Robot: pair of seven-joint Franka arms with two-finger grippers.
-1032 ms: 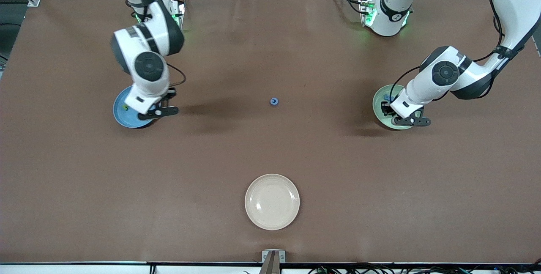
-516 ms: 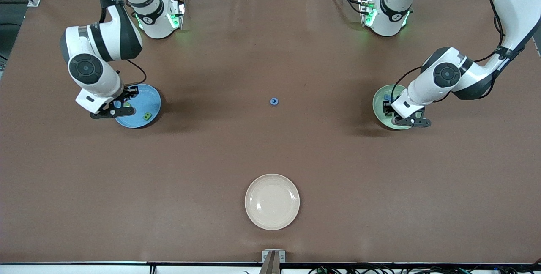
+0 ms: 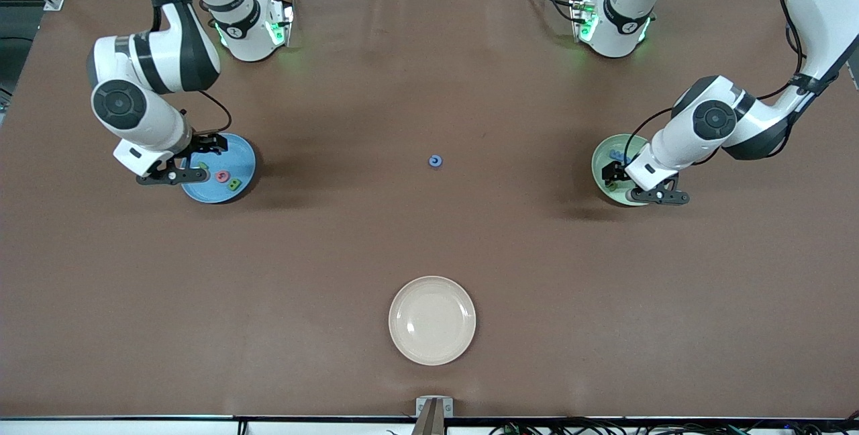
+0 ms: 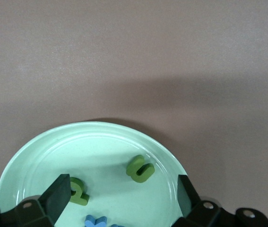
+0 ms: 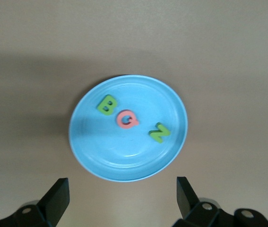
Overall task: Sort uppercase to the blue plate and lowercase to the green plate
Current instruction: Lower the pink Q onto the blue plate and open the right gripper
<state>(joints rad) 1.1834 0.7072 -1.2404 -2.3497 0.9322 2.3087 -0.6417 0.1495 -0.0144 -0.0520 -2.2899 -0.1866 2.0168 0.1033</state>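
The blue plate [image 3: 243, 156] holds three uppercase letters: green B [image 5: 107, 105], pink-red Q [image 5: 127, 119] and green N [image 5: 159, 133]. My right gripper [image 5: 122, 190] is open with nothing in it, over the table just off that plate's rim toward the right arm's end [image 3: 176, 168]. The green plate [image 4: 91, 149] holds lowercase letters: a green u/n [image 4: 140, 168], a green p [image 4: 78, 193] and a blue one [image 4: 96, 221] cut off by the frame edge. My left gripper [image 4: 122, 190] hangs open low over this plate [image 3: 634, 186]. A blue G [image 3: 436, 161] lies on the table's middle.
A cream plate [image 3: 432, 320] with nothing on it sits near the front edge, nearer to the front camera than the blue G. Brown table cloth stretches between the three plates. Both arm bases stand at the back edge.
Both grippers opened. My right arm swung across the blue plate toward its end of the table, and the pink-red Q now lies in the plate. My left arm hardly moved.
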